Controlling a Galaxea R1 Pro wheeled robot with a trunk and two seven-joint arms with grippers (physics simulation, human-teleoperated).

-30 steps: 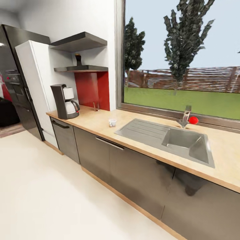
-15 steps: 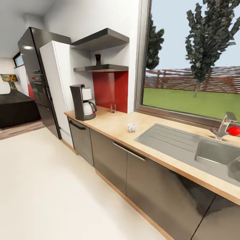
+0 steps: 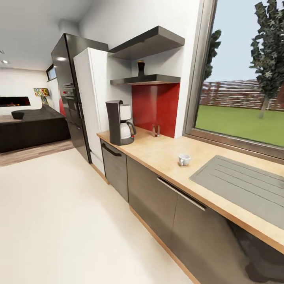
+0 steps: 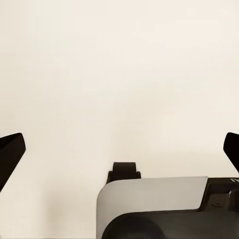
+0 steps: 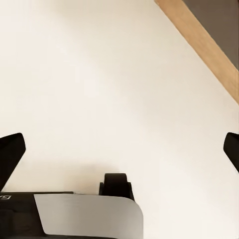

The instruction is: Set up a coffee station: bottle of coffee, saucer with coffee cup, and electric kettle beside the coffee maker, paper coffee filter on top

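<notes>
Both grippers' fingers spread apart over floor; coffee cup (image 3: 184, 159) sits on countertop (image 3: 157, 152).

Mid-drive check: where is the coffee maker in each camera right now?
Head view: coffee maker left of centre, at the countertop's far end.
Left wrist view: cream floor instead.
Right wrist view: floor, plus the tan plinth strip.
Shared landmark: the floor; the plinth also runs below the cabinets in the head view.

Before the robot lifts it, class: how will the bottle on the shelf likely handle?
The bottle looks rigid, so it should hold its shape when squeezed. It stands narrow and upright on the shelf, so a sideways nudge could tip it. Its dark surface may be slippery.
</notes>
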